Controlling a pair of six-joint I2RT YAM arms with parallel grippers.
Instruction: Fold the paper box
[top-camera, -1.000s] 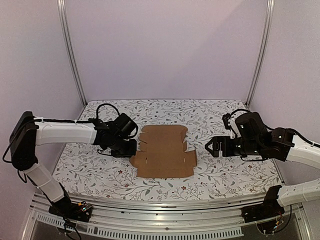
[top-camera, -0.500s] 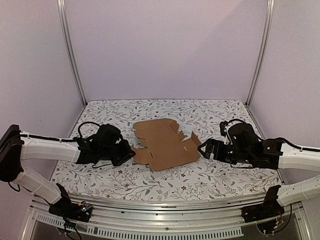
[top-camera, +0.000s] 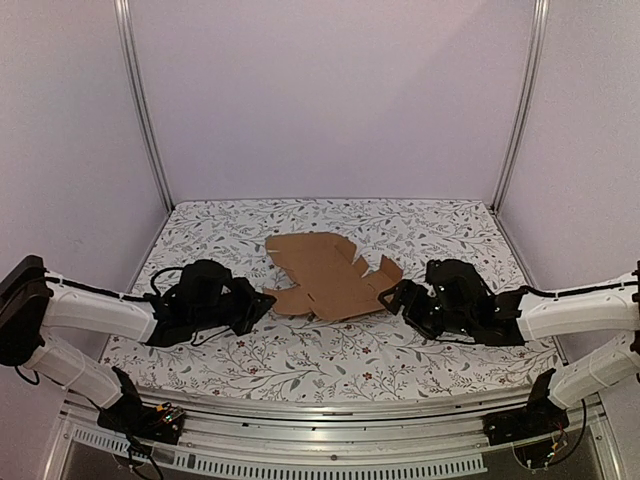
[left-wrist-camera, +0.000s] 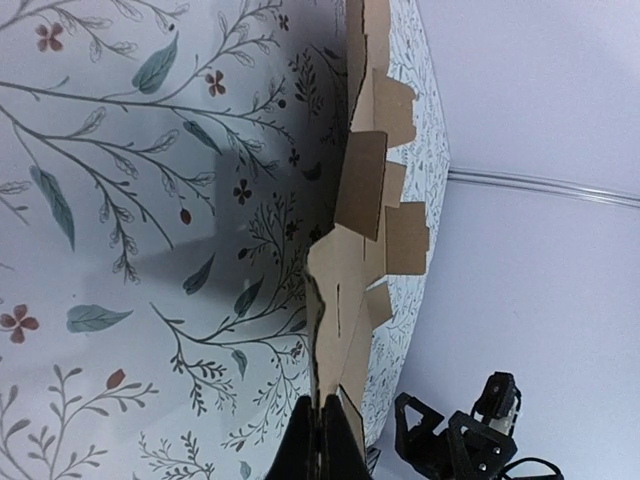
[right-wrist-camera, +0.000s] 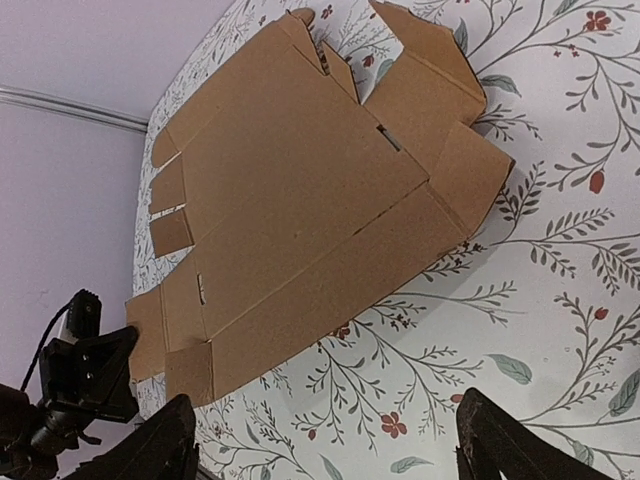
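**Left gripper pinches the flat box; right gripper waits wide open**

The unfolded paper box (top-camera: 325, 275), a plain brown die-cut cardboard sheet with flaps, tabs and slots, lies near the middle of the white tablecloth printed with leaves and small flowers (top-camera: 450, 230). It is turned askew to the table edges. It has not been folded up into a box.

The black two-finger left gripper (top-camera: 262, 300) sits low at the sheet's near-left corner. In the left wrist view its fingers (left-wrist-camera: 303, 445) are closed tight on the cardboard's edge (left-wrist-camera: 350, 290), and the sheet runs away from them almost edge-on.

The black two-finger right gripper (top-camera: 392, 297) is low over the cloth just beside the sheet's right corner. In the right wrist view its jaws (right-wrist-camera: 325, 405) stand wide apart with only cloth between them. The cardboard (right-wrist-camera: 300, 200) lies ahead of the fingertips, which do not touch it.
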